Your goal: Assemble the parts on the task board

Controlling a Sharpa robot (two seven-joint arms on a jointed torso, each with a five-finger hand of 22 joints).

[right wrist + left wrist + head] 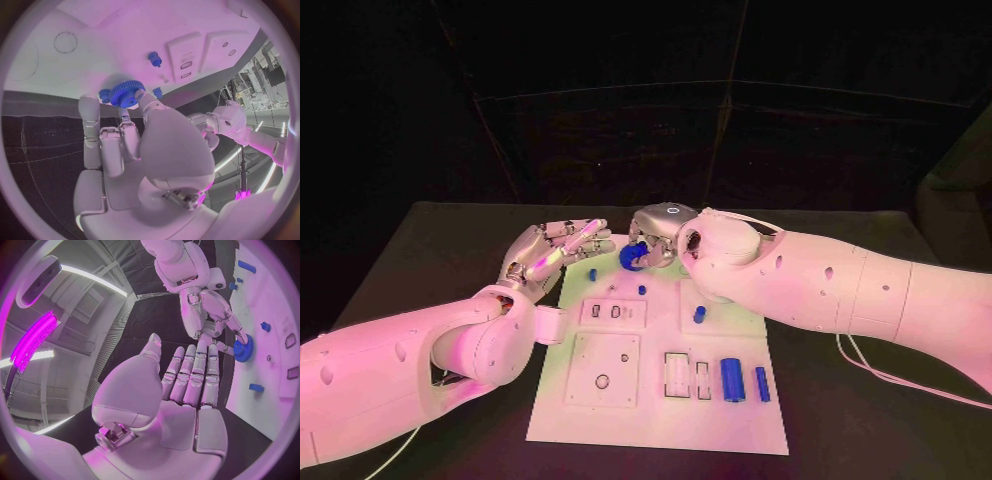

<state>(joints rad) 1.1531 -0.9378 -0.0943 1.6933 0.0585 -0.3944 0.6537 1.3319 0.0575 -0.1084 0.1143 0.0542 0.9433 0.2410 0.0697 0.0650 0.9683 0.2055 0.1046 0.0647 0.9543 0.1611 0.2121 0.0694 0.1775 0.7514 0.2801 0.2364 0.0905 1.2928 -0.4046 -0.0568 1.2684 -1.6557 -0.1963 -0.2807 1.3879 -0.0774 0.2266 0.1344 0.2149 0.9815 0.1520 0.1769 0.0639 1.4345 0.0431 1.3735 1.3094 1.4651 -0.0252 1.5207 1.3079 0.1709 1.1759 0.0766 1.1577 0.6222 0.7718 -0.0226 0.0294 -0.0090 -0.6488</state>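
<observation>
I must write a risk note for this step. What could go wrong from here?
1. The right robot hand holds the blue toothed plastic gear only at its fingertips, so it may slip.
2. The open left robot hand is near, so the two could collide.

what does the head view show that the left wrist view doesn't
Head view: the near end of the task board, with two blue cylinders lying beside rectangular outlines, and grey inset panels.

Left wrist view: the left robot hand seen from behind, fingers straight and together, holding nothing.

Both: the right robot hand holding the blue gear at the board's far end, and small blue pegs standing on the board.
</observation>
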